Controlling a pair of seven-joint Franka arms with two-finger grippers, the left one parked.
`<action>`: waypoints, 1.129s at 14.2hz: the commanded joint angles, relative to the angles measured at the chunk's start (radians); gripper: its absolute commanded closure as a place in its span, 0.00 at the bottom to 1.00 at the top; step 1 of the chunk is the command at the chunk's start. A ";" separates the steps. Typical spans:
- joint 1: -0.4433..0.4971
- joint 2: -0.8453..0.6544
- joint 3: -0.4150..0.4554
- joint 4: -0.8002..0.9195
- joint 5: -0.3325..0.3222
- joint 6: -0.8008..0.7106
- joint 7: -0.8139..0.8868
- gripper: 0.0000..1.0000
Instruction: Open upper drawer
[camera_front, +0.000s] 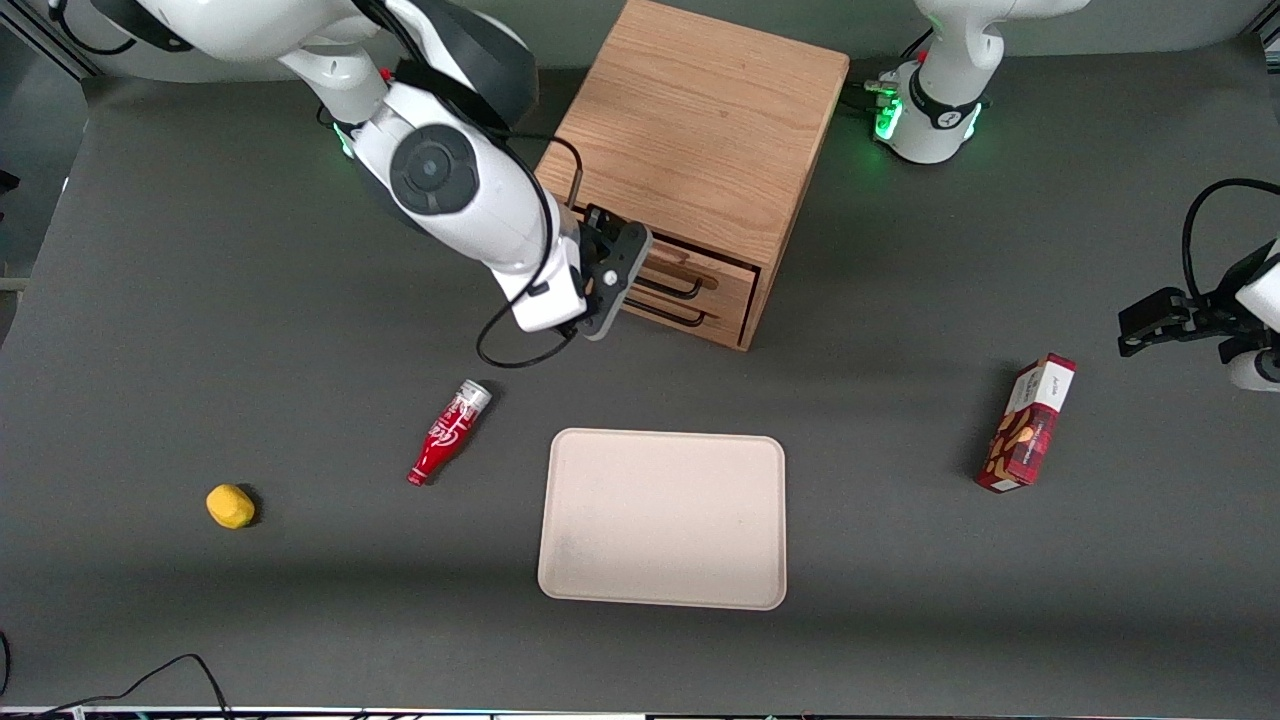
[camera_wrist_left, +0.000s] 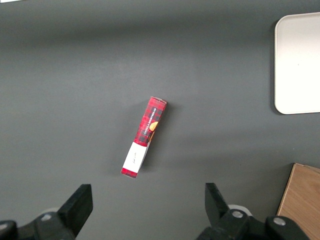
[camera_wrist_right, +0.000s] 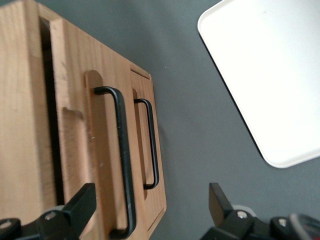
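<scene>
A wooden cabinet (camera_front: 700, 130) stands at the back of the table, with two drawers facing the front camera. The upper drawer (camera_wrist_right: 75, 150) stands out a little from the cabinet, with a dark gap along its edge. Its black bar handle (camera_wrist_right: 122, 160) runs beside the lower drawer's handle (camera_wrist_right: 152, 145). My right gripper (camera_front: 612, 290) is open, right in front of the drawer fronts at the working arm's end of the handles (camera_front: 680, 290). In the right wrist view the gripper (camera_wrist_right: 150, 202) has the end of the upper handle between its fingers (camera_wrist_right: 82, 202), close to one of them.
A cream tray (camera_front: 662, 518) lies nearer the front camera than the cabinet. A red bottle (camera_front: 448, 432) lies on its side beside the tray, and a yellow object (camera_front: 230, 505) lies toward the working arm's end. A red box (camera_front: 1028, 424) lies toward the parked arm's end.
</scene>
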 joint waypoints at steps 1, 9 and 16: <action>0.026 0.043 0.010 0.005 -0.061 0.038 -0.031 0.00; 0.057 0.076 0.007 -0.036 -0.121 0.099 -0.031 0.00; 0.057 0.085 -0.028 -0.045 -0.220 0.142 -0.040 0.00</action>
